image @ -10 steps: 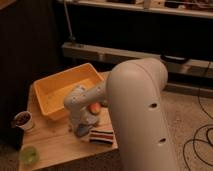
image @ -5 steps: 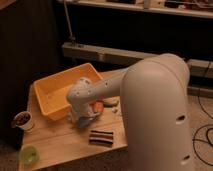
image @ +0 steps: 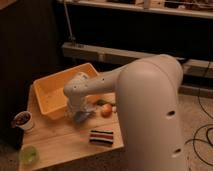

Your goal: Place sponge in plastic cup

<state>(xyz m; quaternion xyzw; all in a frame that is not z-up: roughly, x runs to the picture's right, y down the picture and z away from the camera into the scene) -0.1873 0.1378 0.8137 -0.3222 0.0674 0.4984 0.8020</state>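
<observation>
Wood makes up the small table [image: 65, 142] on which everything stands. At its left edge is a white cup [image: 22, 120] with dark brown contents. In front of that, at the near left corner, is the plastic cup [image: 28, 155], translucent light green, upright and well apart from the other objects. A shallow yellow bin [image: 50, 90] takes up the back left part of the table, set at an angle.

Just right of the bin's near corner, the gripper [image: 79, 113] points down, low over the tabletop. Whether it is open or closed cannot be told from this view. A small blue-grey piece shows right at the gripper's tip. Whether it is part of the gripper itself or something gripped is unclear. It is well apart from the plastic cup.

To the right lies a dark block [image: 101, 136] with red and white stripes, near the front edge. Behind it is a small orange round object [image: 106, 111]. The robot's large white arm [image: 150, 115] fills the right side, reaching leftward over the table. Dark cables [image: 204, 137] trail across the floor at far right.
</observation>
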